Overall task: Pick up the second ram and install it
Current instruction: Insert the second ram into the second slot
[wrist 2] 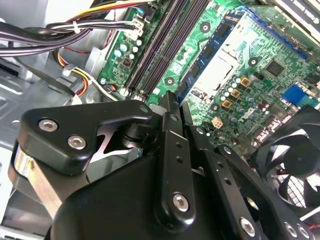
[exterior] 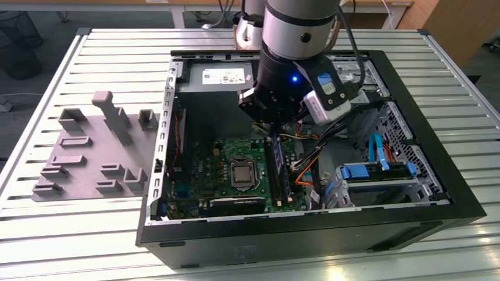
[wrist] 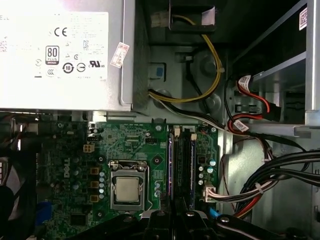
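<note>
Open computer case lying on slatted table; grey fixture tray sitting at case's 9 o'clock; power supply sitting at CPU socket's 12 o'clock.

The table is showing ribbed, pale metal with a dull sheen. The computer case is looking like black painted metal, matt outside and bare grey steel inside. The arm is gleaming as smooth, brushed silver metal. The gripper is appearing as matt black metal links with shiny screw heads. The circuit board is shining glossy green. The grey holder block is looking like matt, slightly rough plastic. The power supply is wearing a smooth paper label.
</note>
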Motion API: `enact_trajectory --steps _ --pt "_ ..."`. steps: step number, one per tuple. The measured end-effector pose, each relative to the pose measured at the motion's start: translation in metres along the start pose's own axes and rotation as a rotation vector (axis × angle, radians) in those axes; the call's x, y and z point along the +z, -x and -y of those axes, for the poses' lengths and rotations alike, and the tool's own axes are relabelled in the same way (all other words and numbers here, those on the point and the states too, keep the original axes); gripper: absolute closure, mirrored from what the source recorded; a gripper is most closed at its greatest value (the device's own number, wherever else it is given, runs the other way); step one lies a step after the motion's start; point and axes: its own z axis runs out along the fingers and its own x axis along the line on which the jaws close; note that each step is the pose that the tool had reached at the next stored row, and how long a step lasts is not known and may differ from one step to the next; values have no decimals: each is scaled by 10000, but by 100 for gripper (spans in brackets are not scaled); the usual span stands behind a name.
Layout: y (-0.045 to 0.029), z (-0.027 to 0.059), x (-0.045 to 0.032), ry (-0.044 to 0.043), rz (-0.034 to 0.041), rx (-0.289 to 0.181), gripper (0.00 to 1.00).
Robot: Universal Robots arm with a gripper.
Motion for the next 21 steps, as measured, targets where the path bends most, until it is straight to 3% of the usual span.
enact_trajectory --steps 6,14,21 --pt "24 5 74 1 0 45 86" --pt "33 17 90 4 1 71 86" --pt "64 20 212 5 -2 234 86"
